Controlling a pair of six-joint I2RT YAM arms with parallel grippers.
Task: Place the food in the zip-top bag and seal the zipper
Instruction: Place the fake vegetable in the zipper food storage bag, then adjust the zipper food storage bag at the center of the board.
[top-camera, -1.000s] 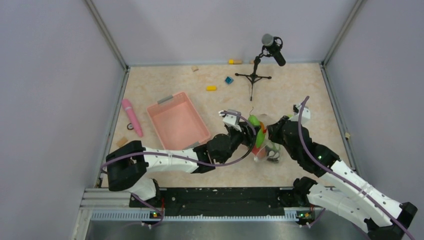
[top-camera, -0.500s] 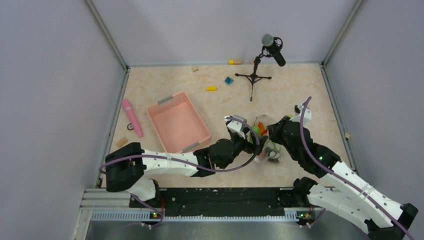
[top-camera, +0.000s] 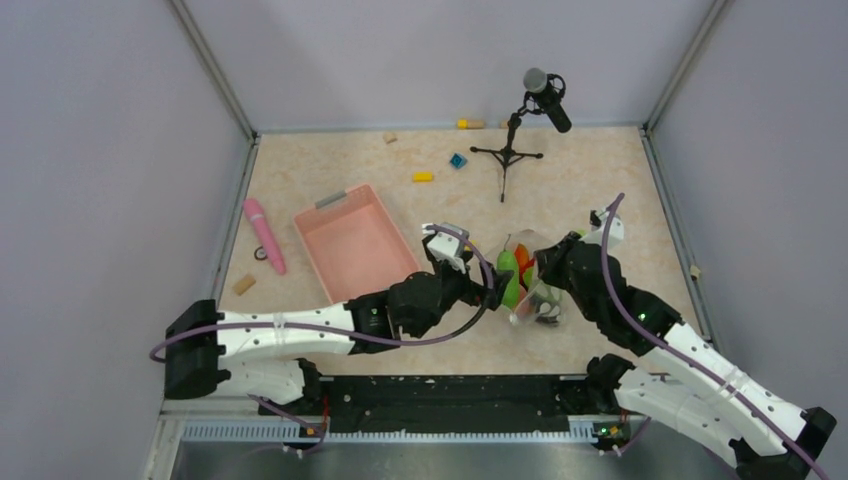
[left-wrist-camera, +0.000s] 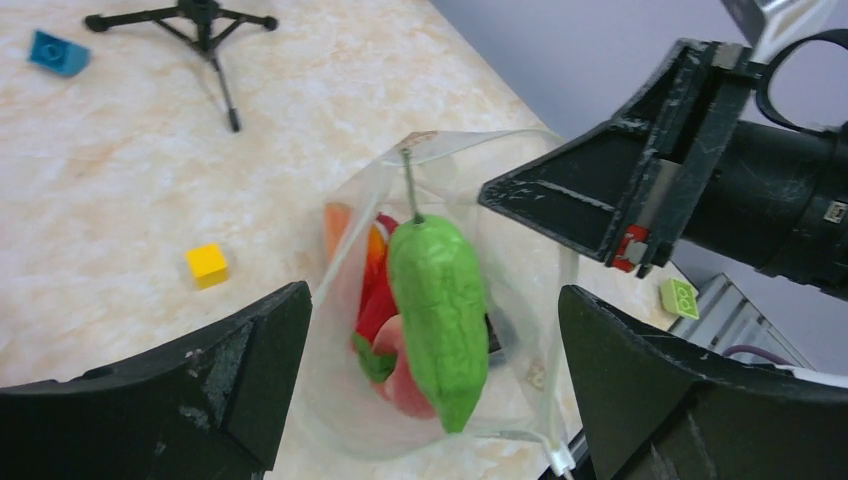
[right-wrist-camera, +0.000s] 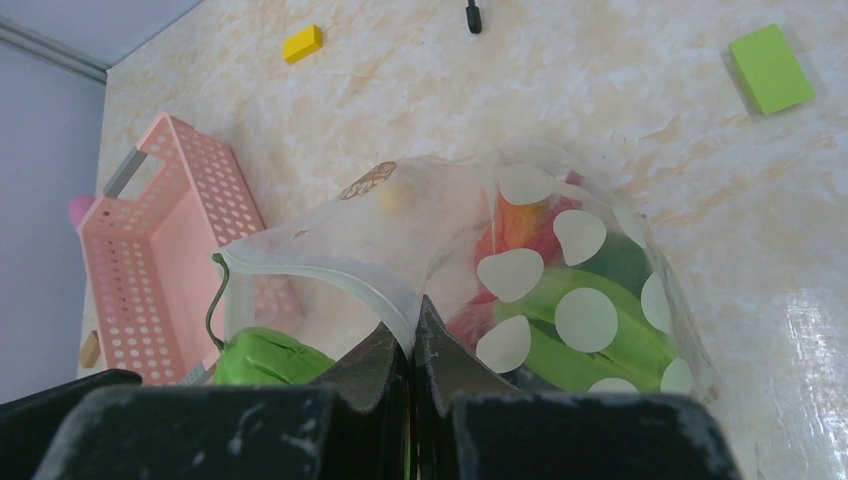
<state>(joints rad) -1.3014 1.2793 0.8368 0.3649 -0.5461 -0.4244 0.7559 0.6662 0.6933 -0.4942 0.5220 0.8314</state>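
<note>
Left gripper (left-wrist-camera: 435, 335) wide open on my end, holding nothing, fingers either side of the bumpy green toy cucumber (left-wrist-camera: 440, 300) lying in the mouth of the clear white-dotted zip-top bag (right-wrist-camera: 560, 270). Right gripper (right-wrist-camera: 411, 345) is pinched fully closed on the bag's whitish zipper strip (right-wrist-camera: 345, 275), mouth open. Bag, with red and orange toy food pieces (left-wrist-camera: 378, 285) inside, sits right of the beige marbled table's (top-camera: 400, 160) middle, towards its near edge

A fixed camera high at the near edge looks down over the whole table (top-camera: 600, 190) toward its far edge. The left wrist camera peers from the left, close into the open zip-top bag (left-wrist-camera: 520, 300), while the right wrist camera sits low against the same bag, facing back toward the pink basket (right-wrist-camera: 150, 250); all three views share the bag.
</note>
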